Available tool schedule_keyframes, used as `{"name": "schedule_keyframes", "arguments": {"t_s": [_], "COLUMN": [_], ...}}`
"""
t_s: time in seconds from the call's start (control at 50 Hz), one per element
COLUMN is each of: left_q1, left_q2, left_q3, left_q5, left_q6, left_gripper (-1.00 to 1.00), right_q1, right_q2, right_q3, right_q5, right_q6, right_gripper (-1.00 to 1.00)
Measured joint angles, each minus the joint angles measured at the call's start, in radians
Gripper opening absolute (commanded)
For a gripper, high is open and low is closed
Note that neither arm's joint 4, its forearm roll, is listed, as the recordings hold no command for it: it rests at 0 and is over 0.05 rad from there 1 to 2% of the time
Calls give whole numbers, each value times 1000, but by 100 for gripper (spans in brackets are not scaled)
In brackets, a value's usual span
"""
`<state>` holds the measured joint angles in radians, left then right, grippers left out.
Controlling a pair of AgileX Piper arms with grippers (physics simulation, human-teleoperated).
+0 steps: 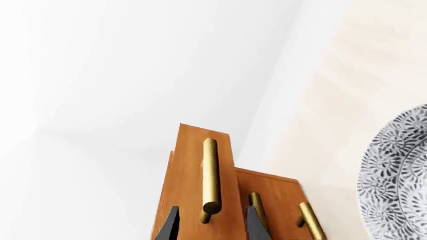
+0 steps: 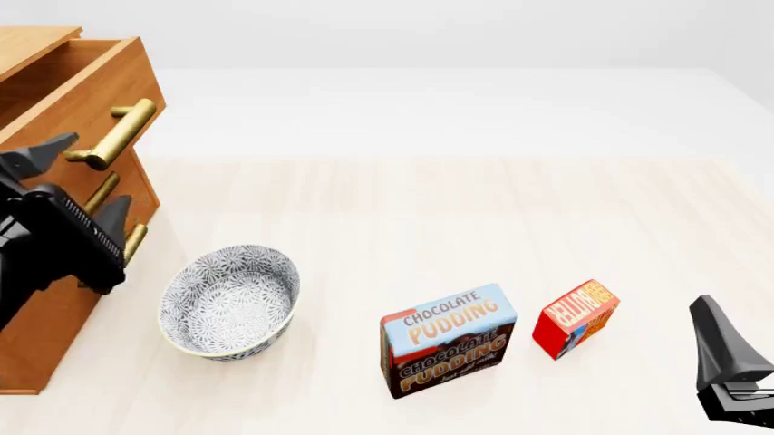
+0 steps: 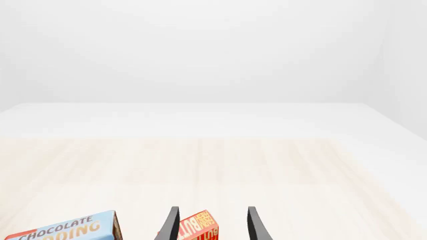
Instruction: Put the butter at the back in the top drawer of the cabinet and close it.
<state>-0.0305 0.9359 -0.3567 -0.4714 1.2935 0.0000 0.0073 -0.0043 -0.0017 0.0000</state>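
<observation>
Standing at the table's point(image 2: 508, 208) left edge, the cabinet point(image 2: 49, 317) with its top drawer point(image 2: 85, 86) pulled out, well proud of the two lower fronts, brass handle point(image 2: 121, 132) slanting forward. Just beside the cabinet, toward the table's middle: a patterned bowl point(image 2: 230, 301), apart from the wood. Farther from the cabinet, beyond the bowl: the Chocolate Pudding box point(image 2: 448, 340) upright, and past that the butter point(image 2: 575, 318), near the pudding box but not touching it, tilted with its lettered face up. Wide bare tabletop behind all three items, stretching away from the cabinet to the far and right edges; nothing between the butter and the drawer's open mouth except the bowl and pudding box lower down.

Left gripper point(image 2: 75, 181) poised at the cabinet front, fingers spread apart, the drawer handle point(image 1: 211, 176) lying between the two dark fingertips point(image 1: 168, 227) in the wrist view, no contact visible, nothing held.

Right gripper point(image 3: 211, 225) far from the cabinet, near the table's right front corner, just short of the butter point(image 3: 199, 227); fingers parted wider than the box, which showed between them, not clamped, nothing grasped.
</observation>
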Motion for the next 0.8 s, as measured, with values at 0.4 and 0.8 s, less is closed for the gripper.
{"name": "schedule_keyframes", "arguments": {"t_s": [0.4,0.8], "left_q1": [-1,48], "left_q2": [-247,-350], "left_q3": [-143,-491], "left_q5": [352,816], "left_q6": [-112,-384], "left_gripper": [100,100], "right_q1": [0,0], "right_q2": [0,0], "right_q3": [0,0], "right_q5": [0,0], "right_q6": [0,0], "right_gripper": [100,100]}}
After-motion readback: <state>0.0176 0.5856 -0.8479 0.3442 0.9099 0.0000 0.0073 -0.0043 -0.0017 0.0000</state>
